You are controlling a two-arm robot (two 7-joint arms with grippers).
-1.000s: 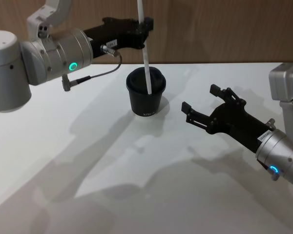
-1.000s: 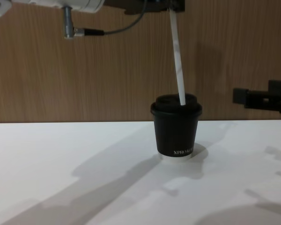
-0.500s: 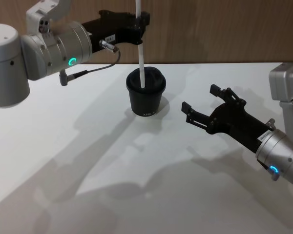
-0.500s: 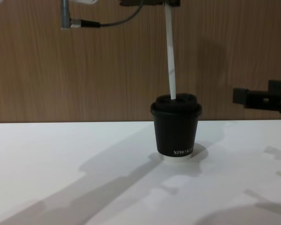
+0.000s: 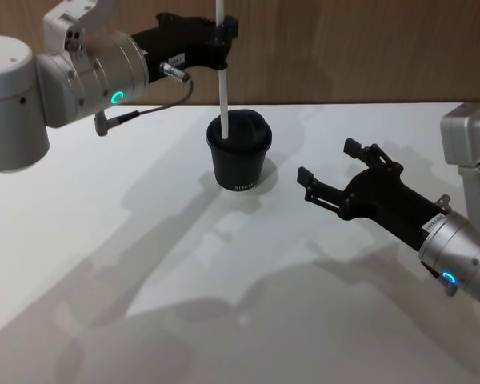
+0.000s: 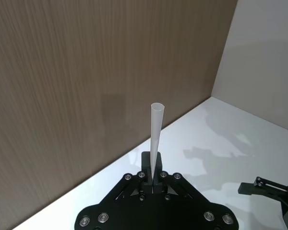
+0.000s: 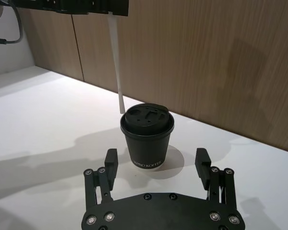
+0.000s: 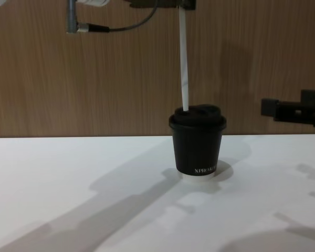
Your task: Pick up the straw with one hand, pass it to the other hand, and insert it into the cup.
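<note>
Wood-panelled wall backs the white table where the left gripper pinches the straw upright, tip at the cup lid's edge ready for insertion, while the right gripper sits empty, spread wide, nearby.

The left gripper, high above the white bench, is clamped on the white straw, which hangs nearly upright. The straw's lower end meets the left side of the black lidded cup. The right gripper hovers to the cup's right, jaws spread and nothing in them.
</note>
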